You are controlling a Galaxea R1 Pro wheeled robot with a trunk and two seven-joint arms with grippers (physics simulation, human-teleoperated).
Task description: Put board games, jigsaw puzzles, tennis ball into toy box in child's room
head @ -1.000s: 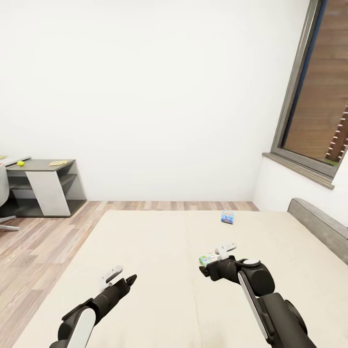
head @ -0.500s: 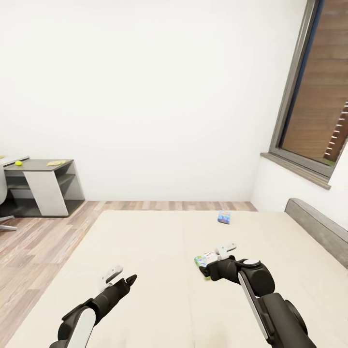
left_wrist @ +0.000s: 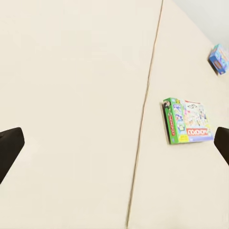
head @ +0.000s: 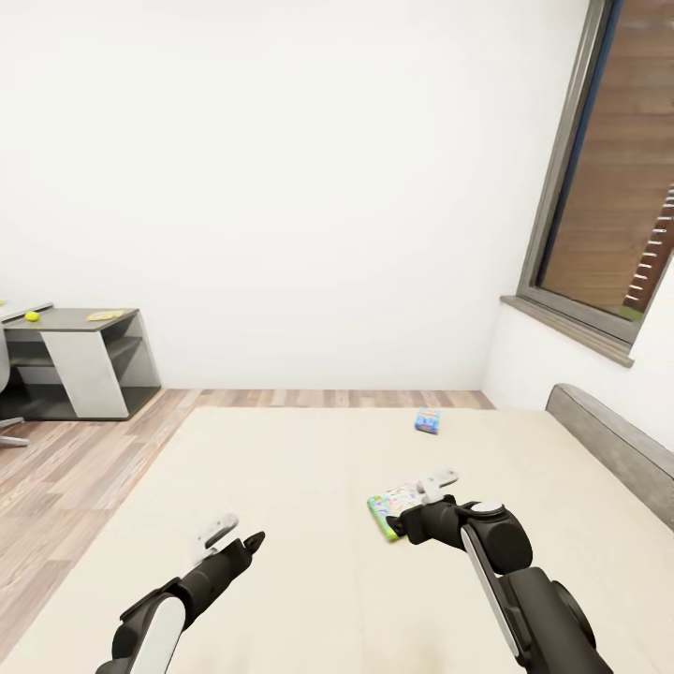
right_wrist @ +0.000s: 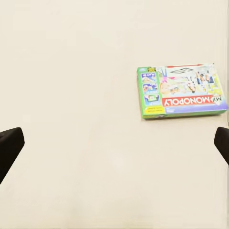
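Head view: both arms hover over wide beige bed (head: 281, 487) | right end effector (head: 404, 522) spread wide, empty, just beside green-edged flat Monopoly box (right_wrist: 181, 91), lying flat for pickup | left end effector (head: 245, 541) likewise parted, empty | small light-blue game box (head: 428, 421) lies farther up the mattress | yellow-green ball (head: 32, 316) on dark grey desk (head: 80, 323).

Two board games lie flat on the beige bed (head: 281, 487). The larger, green-edged one (head: 393, 505) — "MY MONOPOLY" in white on a red band (right_wrist: 183, 91) — sits near the middle seam. The smaller light-blue one (head: 428, 421) lies well apart, toward the bed's far edge. On the distant dark grey table (head: 80, 323) sits a small yellow-green ball (head: 32, 316) — beside a flat yellowish item (head: 105, 315), too small to identify.
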